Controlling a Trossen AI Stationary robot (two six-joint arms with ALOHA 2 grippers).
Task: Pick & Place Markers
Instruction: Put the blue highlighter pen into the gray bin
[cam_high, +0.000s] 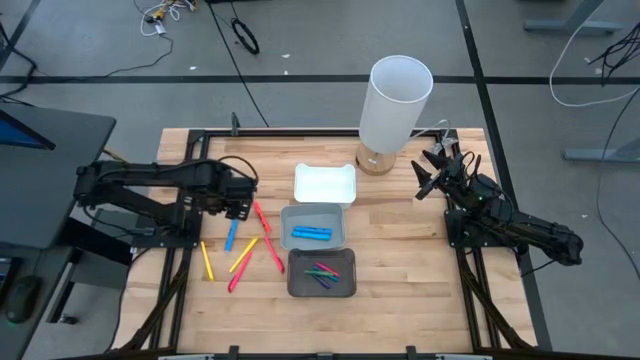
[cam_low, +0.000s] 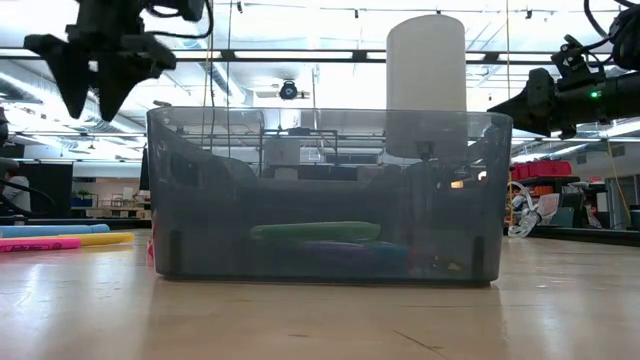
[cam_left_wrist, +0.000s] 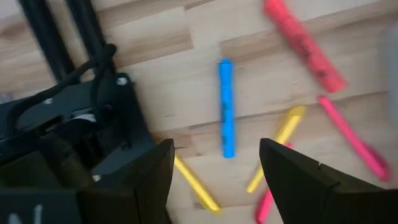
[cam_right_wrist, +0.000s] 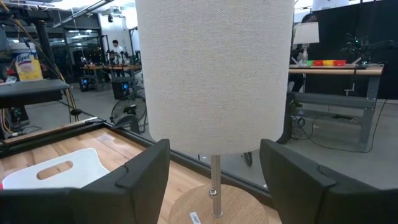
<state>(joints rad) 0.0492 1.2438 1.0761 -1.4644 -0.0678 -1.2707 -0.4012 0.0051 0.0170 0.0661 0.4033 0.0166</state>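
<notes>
Markers (cam_high: 243, 254) loose on the table: six; left tool (cam_high: 237, 203) and right tool (cam_high: 431, 172) both wide, empty.

Grey floor (cam_high: 300, 50) w/ dark seam lines is running around the wooden bench (cam_high: 400, 250); loose cables (cam_high: 165, 12) are lying on it nr the far side. A white-shaded lamp (cam_high: 395, 105) on a round wood base is standing at the bench's far edge. Ceiling light strips (cam_low: 300, 55) are glowing overhead in the low view. Beyond the lamp, a workshop is showing: a long table (cam_right_wrist: 333, 71) w/ coloured items on top, shelving, a person (cam_right_wrist: 116, 46) standing far back, a bottle w/ yellow label (cam_right_wrist: 28, 65).
</notes>
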